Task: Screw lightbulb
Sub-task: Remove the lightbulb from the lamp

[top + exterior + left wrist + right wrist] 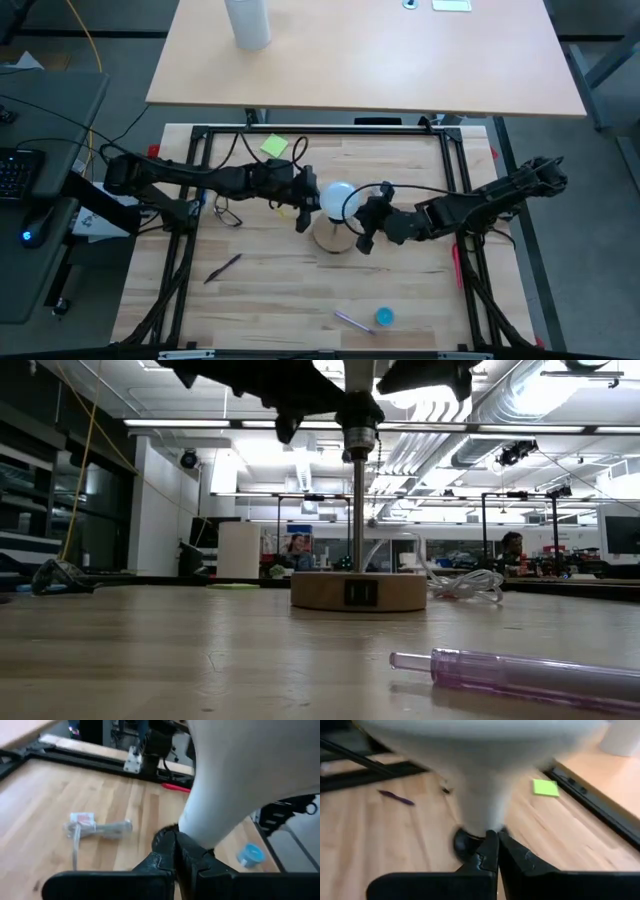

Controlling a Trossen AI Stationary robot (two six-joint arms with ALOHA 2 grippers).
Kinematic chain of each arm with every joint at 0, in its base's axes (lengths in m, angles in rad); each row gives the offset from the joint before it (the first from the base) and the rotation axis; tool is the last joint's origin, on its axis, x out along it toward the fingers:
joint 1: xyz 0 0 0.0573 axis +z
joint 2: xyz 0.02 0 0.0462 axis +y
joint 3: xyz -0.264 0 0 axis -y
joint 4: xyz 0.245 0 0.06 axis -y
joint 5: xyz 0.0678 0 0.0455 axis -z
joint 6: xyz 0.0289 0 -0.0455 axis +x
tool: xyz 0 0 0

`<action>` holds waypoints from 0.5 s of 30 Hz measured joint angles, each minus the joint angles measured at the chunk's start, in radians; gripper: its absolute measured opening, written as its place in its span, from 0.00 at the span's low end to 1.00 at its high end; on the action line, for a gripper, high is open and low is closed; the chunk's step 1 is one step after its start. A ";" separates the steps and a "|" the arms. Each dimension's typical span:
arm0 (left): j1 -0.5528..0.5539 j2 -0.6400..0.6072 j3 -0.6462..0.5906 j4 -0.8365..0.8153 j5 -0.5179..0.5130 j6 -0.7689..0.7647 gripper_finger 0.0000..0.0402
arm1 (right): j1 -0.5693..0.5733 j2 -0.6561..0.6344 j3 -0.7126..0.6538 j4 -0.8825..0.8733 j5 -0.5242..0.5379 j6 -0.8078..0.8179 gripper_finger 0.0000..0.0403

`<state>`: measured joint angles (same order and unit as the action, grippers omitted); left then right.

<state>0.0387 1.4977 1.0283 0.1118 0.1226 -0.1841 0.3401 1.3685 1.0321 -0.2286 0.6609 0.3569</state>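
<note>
The white lightbulb (338,195) stands upright in the black socket (358,432) of a lamp stand. A thin rod (358,510) carries the socket above a round wooden disc base (333,240) at the table's middle. My left gripper (306,208) reaches in from the table's left, shut, with its tips (174,840) at the bulb's narrow neck end. My right gripper (366,232) comes in from the right, also shut, and its tips (493,837) are at the same neck end from the other side. My left gripper has its shut fingertips (167,845) against the narrow lower end of the bulb's neck (192,827), just above the socket (160,837). It comes slanting slightly down from the table's left. The bulb stands upright in the socket. My right gripper has its shut fingertips (504,845) against the narrow lower end of the neck (485,822), opposite the left gripper. It comes slanting slightly down from the table's right. Nothing lies between its fingers.
A green sticky note (273,145) lies at the far edge and a dark pen (222,268) at the near left. A purple pen (352,320) and a blue cap (384,317) lie at the near middle. A white cable loops behind the lamp (462,582). A tall white cylinder (248,22) stands on the table beyond.
</note>
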 joint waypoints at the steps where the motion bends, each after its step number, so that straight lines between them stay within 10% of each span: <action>1: -0.001 -0.009 0.000 -0.019 0.003 -0.007 0.00 | 0.000 0.000 0.000 -0.015 0.011 0.000 0.00; 15: -0.014 -0.179 0.000 -0.350 -0.124 0.059 0.00 | 0.011 -0.018 0.000 -0.117 -0.063 0.070 0.00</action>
<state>0.0249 1.3188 1.0286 -0.2379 -0.0009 -0.1248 0.3515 1.3505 1.0317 -0.3458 0.5983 0.4270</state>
